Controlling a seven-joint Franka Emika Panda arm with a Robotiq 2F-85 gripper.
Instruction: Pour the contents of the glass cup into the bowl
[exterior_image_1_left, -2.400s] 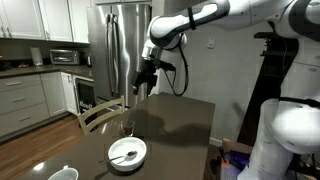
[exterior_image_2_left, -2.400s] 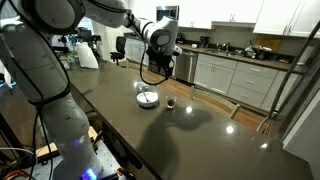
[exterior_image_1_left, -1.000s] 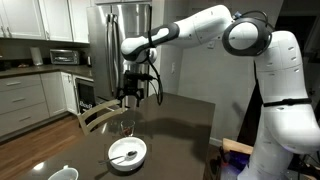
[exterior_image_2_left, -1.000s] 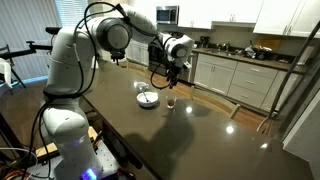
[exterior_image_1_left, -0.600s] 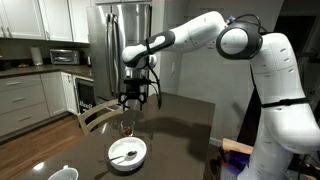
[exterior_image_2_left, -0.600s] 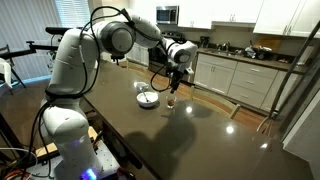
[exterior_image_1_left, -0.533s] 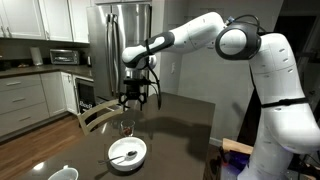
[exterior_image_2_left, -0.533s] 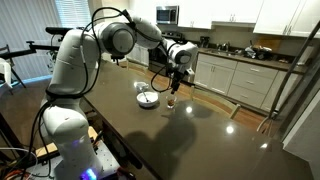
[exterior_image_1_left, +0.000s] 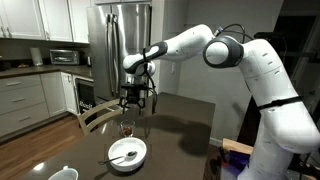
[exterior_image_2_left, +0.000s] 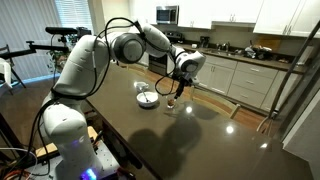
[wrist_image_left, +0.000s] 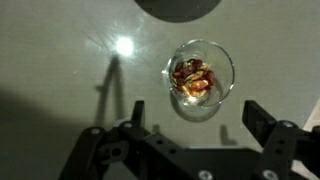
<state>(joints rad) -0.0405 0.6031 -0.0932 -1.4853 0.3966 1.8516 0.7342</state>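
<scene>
The glass cup (wrist_image_left: 200, 78) stands upright on the dark table, with reddish-brown bits (wrist_image_left: 192, 78) in its bottom. It also shows in both exterior views (exterior_image_1_left: 127, 127) (exterior_image_2_left: 172, 101). My gripper (wrist_image_left: 190, 128) is open and empty, its two fingers spread just above and slightly to one side of the cup, not touching it. In the exterior views the gripper (exterior_image_1_left: 134, 103) (exterior_image_2_left: 177, 87) hangs right over the cup. The white bowl (exterior_image_1_left: 128, 153) (exterior_image_2_left: 147, 98) sits on the table beside the cup, with a utensil lying in it.
A smaller white cup (exterior_image_1_left: 65, 174) stands at the table's near corner. A chair back (exterior_image_1_left: 92, 114) stands at the table's edge by the cup. Kitchen counters and a steel fridge (exterior_image_1_left: 118, 50) are behind.
The gripper has come down from high above the table and now sits just above the glass cup. The cup and bowl have not moved.
</scene>
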